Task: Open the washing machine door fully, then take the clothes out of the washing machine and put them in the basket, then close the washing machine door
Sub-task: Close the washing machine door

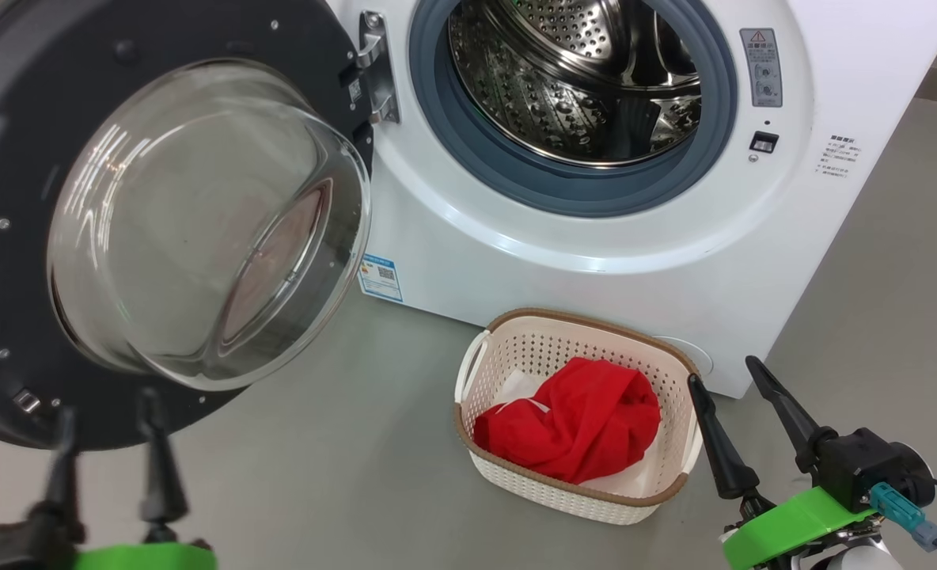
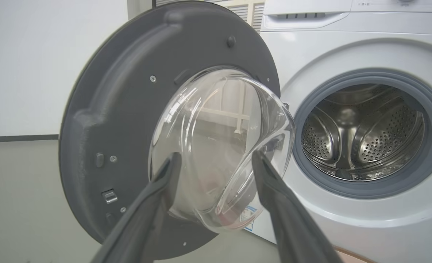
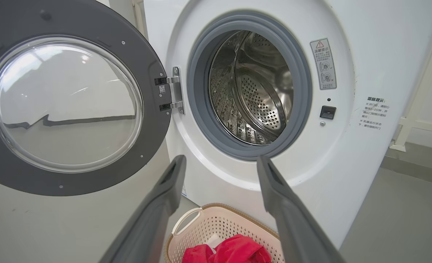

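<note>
The washing machine (image 1: pixel 674 261) stands ahead with its door (image 1: pixel 160 222) swung wide open to the left, glass bowl facing me. Its steel drum (image 1: pixel 587 79) looks empty. The red clothes (image 1: pixel 575 427) lie in the cream basket (image 1: pixel 516 336) on the floor in front of the machine. My left gripper (image 1: pixel 108 408) is open just below the door's lower rim, nothing between its fingers. My right gripper (image 1: pixel 726 376) is open beside the basket's right edge, holding nothing. In the left wrist view the door (image 2: pixel 121 120) fills the middle; in the right wrist view the basket (image 3: pixel 216 223) sits below the drum (image 3: pixel 252 87).
Grey floor (image 1: pixel 318 475) spreads around the basket and to the right of the machine. A door latch slot (image 1: pixel 763 142) and warning label sit right of the drum opening. A white frame (image 3: pixel 416 124) stands at the far right in the right wrist view.
</note>
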Motion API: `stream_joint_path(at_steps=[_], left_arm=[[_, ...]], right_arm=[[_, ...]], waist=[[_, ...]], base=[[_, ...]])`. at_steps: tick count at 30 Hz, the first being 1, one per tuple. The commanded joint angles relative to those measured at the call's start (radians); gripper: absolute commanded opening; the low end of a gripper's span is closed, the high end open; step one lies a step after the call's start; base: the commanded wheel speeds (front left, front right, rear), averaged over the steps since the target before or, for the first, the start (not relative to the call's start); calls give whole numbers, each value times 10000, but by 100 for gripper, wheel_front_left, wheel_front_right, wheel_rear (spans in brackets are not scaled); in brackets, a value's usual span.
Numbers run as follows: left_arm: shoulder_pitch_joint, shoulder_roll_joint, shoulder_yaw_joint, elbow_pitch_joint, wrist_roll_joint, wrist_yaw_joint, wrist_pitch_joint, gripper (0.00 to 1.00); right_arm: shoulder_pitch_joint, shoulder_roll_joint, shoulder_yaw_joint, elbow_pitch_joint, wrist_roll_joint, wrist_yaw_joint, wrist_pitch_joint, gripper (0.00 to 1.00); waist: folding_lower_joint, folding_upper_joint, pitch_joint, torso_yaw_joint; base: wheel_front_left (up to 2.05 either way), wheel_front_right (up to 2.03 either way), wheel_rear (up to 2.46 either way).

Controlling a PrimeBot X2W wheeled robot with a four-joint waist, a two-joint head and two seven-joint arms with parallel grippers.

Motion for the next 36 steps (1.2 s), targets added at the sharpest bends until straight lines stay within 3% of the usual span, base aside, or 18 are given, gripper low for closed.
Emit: stream_joint_path(at_steps=[1, 11, 21, 22, 23, 30, 36], left_arm=[[-490, 295, 576, -378, -91, 138, -98, 100], [-1898, 698, 2849, -371, -2525, -58, -132, 100], [-3935, 1301, 4778, 1555, -5691, -635, 686, 100], [-4146, 1355, 4942, 1786, -6018, -681, 830, 41], [-4353, 1400, 5103, 2014, -6358, -721, 998, 0], [-5477, 1948, 5890, 3477, -8003, -690, 2195, 0], [-6324, 2628, 6049, 4861, -8988, -330, 3836, 0]], right_arm=[[-446, -130, 220, -198, 34, 48, -63, 100], [-517, -264, 286, -78, 64, 48, -63, 100], [-660, -412, 337, 11, 95, 48, -63, 100], [-670, -423, 347, 20, 102, 48, -63, 100], [-679, -432, 357, 29, 107, 48, -63, 100], [-706, -521, 417, 128, 126, 48, -63, 100], [-788, -650, 508, 233, 139, 48, -63, 100]], waist=[[0, 0, 11, -12], [0, 0, 126, -153], [0, 0, 271, -381], [0, 0, 282, -407], [0, 0, 294, -432], [0, 0, 346, -556], [0, 0, 448, -665]], base=[[0, 0, 0], [0, 0, 0], [0, 0, 0], [0, 0, 0], [0, 0, 0], [0, 0, 0], [0, 0, 0]])
